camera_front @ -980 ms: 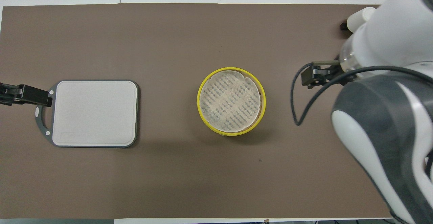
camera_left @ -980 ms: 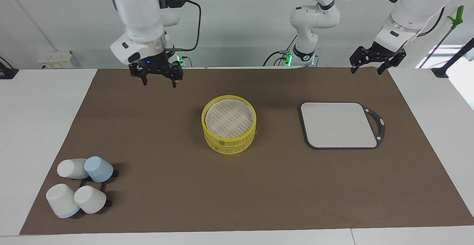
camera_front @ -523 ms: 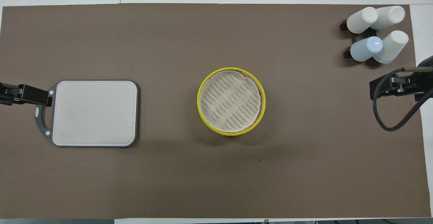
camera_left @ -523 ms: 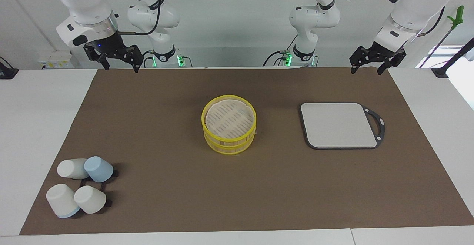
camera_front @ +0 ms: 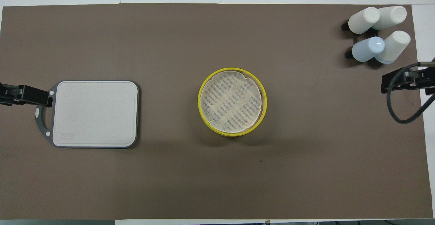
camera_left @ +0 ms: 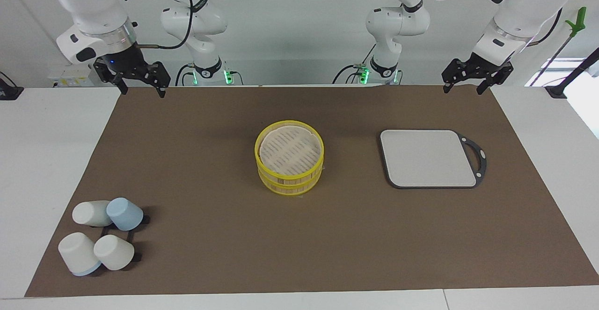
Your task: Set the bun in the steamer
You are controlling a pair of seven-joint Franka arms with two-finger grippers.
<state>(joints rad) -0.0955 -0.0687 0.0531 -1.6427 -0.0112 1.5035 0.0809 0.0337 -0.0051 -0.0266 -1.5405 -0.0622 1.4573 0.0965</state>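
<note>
At the right arm's end of the counter [camera_left: 42, 160], four cups [camera_left: 124, 214] lie tipped on a small black rack [camera_left: 135, 257], farther from the robots than anything else on the brown mat [camera_left: 210, 197]. Three are cream and one is pale blue; most of the rack is covered by them.

The right gripper [camera_left: 142, 87] hangs in the air over the mat's edge at the right arm's end, about midway along it. It points down, its fingers are spread apart and nothing is between them. The arm rises steeply from it and is cut off at the top of the facing view. From overhead only the gripper's dark body and a loop of black cable show at the picture's edge.

The steamer [camera_left: 290, 158] stands in the middle of the mat, well apart from both grippers. Its woven lid [camera_left: 289, 148] sits on top and covers the inside. The bun cannot be seen in either view; whether it lies under the lid cannot be told.

The grey board [camera_left: 428, 158] lies flat toward the left arm's end, its dark handle [camera_left: 477, 158] turned to that end.

The left gripper [camera_left: 462, 87] hangs over the middle of the mat's edge at the left arm's end, fingers apart and holding nothing. From overhead only its tip shows, beside the board's handle
</note>
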